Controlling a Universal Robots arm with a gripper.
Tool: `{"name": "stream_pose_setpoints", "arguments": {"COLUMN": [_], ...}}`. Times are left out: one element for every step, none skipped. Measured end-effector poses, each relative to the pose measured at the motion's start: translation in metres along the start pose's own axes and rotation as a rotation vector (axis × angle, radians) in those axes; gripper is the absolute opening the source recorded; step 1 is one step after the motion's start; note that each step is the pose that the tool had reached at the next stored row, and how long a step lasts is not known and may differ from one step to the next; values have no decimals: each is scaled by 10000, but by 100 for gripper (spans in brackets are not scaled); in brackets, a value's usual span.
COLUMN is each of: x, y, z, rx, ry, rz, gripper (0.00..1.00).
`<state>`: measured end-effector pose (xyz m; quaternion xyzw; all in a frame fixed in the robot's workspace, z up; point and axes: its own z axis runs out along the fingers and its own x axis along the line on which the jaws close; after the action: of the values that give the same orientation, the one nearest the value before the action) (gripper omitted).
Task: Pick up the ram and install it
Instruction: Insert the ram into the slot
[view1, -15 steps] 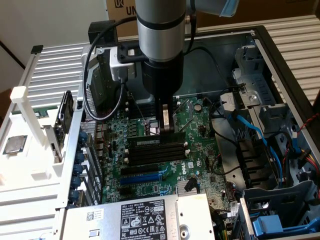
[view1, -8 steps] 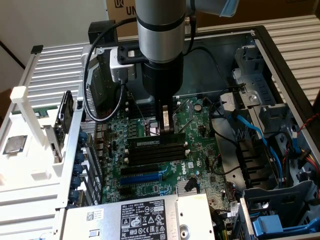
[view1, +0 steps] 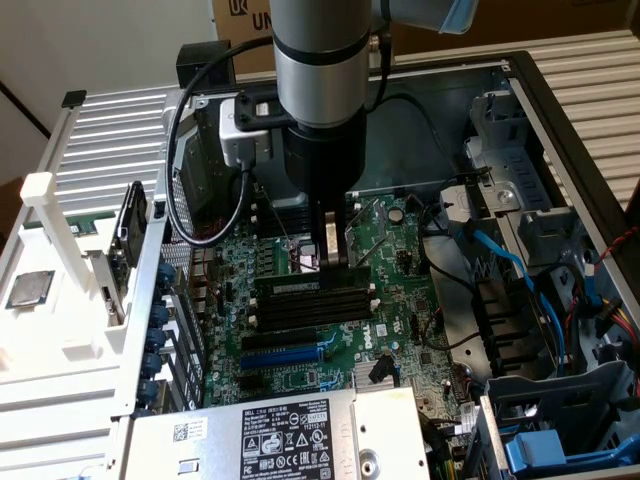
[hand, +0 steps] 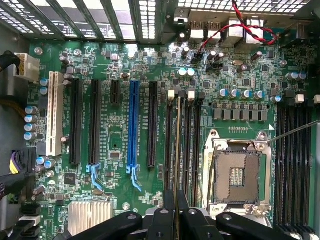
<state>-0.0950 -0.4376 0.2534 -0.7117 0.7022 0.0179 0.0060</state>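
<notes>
The ram (view1: 295, 284) is a long thin dark stick held edge-up, and my gripper (view1: 333, 262) is shut on its middle. It runs parallel to the black memory slots (view1: 310, 312), right at the row's far edge. In the wrist view the ram (hand: 176, 150) shows as a thin edge running out from my gripper (hand: 176, 212). It lies in line with the black memory slots (hand: 194, 150) with white end clips. Whether its lower edge sits in a slot cannot be told.
The open computer case holds a green motherboard (hand: 110, 65) with a blue expansion slot (hand: 133, 130) and an empty CPU socket (hand: 236, 175). A power supply (view1: 280, 435) lies at the front. Blue and black cables (view1: 520, 270) and a drive cage (view1: 570, 420) stand on the exterior view's right.
</notes>
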Motion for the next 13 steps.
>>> {"name": "stream_pose_setpoints", "arguments": {"x": [0, 0, 1, 1, 1, 1, 1, 1, 2, 2, 2, 2, 3], "y": [0, 0, 0, 0, -1, -1, -1, -1, -1, -1, -1, -1, -1], "z": [6, 12, 16, 21, 25, 30, 35, 40, 45, 49, 55, 65, 73], "rx": [1, 1, 0, 0, 1, 0, 0, 0, 0, 0, 0, 0, -2], "ry": [-2, -2, 0, 0, 0, 0, 0, 0, 1, 0, 1, 1, 2], "rz": [0, 0, 0, -1, -1, 0, -1, 0, 0, 0, 0, 0, -2], "gripper": [13, 13, 13, 13, 13, 13, 13, 13, 13, 13, 13, 13, 13]}}
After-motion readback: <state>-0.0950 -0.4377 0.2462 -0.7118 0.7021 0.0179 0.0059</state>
